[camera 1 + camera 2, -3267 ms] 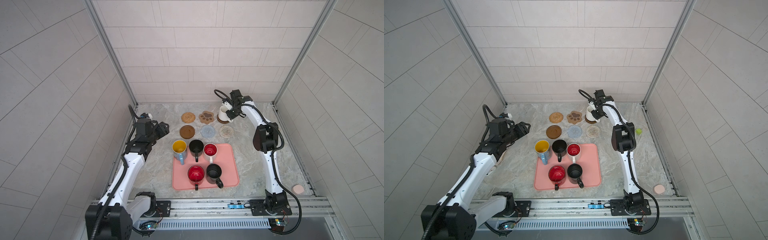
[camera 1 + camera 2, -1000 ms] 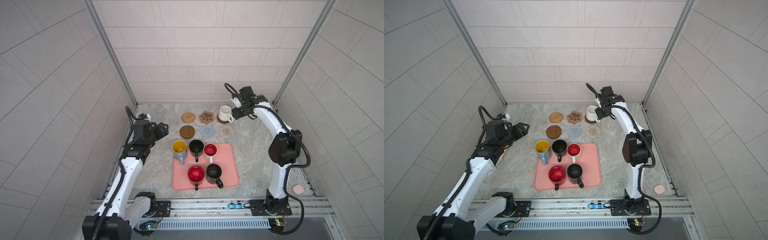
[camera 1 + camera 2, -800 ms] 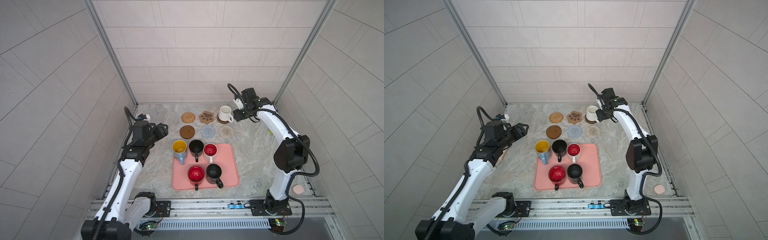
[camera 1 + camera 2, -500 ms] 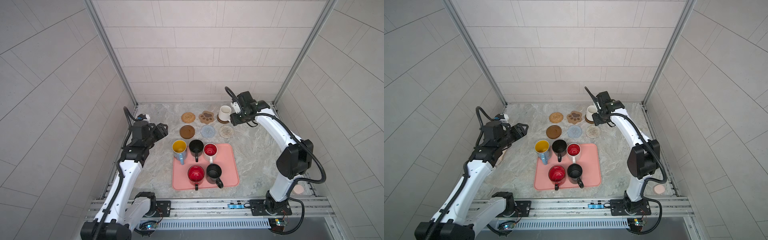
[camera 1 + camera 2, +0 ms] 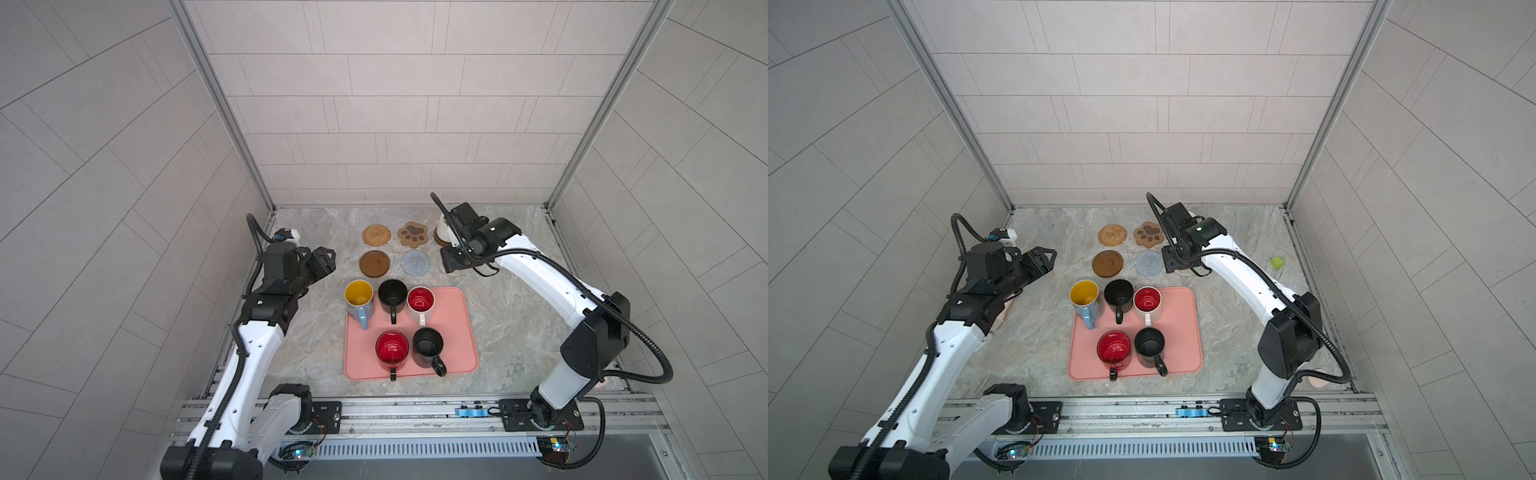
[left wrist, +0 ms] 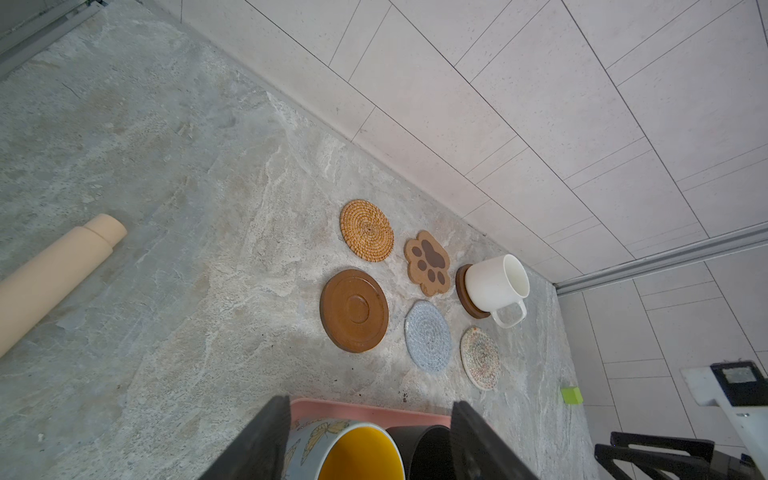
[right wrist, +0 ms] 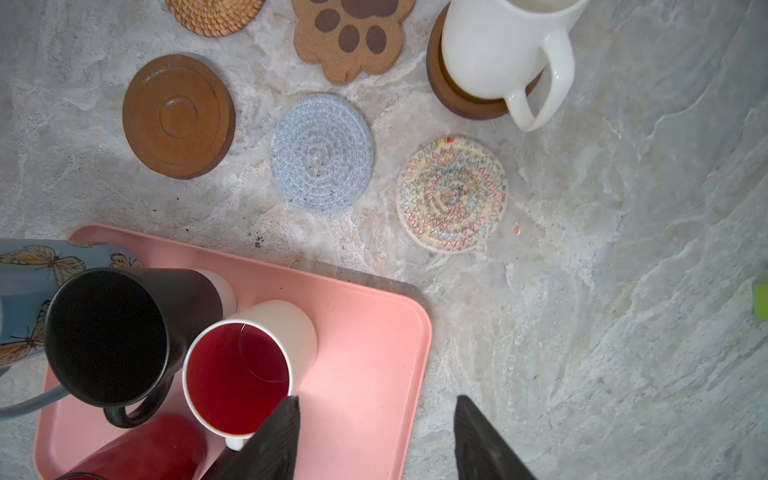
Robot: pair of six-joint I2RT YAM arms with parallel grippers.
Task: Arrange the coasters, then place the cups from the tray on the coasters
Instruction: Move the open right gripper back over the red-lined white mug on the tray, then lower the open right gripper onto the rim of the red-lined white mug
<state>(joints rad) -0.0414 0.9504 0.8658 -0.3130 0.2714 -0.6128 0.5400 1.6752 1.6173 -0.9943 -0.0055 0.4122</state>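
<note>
- Your left gripper (image 5: 328, 261) has its jaws spread with nothing between them. It hangs off the left side of the pink tray (image 5: 455, 328), out past its far-left corner.
- Your right gripper (image 7: 376, 401) is likewise released and empty, above the table just beyond the tray's far-right corner.
- Five cups stand upright on the tray. Along its far edge are the light blue mug (image 5: 359, 297) at the left corner, the far black mug (image 5: 392, 294) and the white mug with red inside (image 5: 420, 301). Toward its near edge are the red mug (image 5: 392, 348) and the near black mug (image 5: 428, 345).
- The plain white mug (image 6: 496, 284) stands on the dark wooden disc (image 6: 461, 291), past the tray's far-right corner.
- Beyond the tray's far edge lie five bare coasters. The nearer row holds the brown wooden disc (image 5: 374, 263), the grey-blue crochet round (image 5: 416, 262) and the whitish crochet round (image 7: 451, 194). The rattan round (image 5: 376, 235) and the paw-shaped coaster (image 5: 412, 234) lie behind them.
</note>
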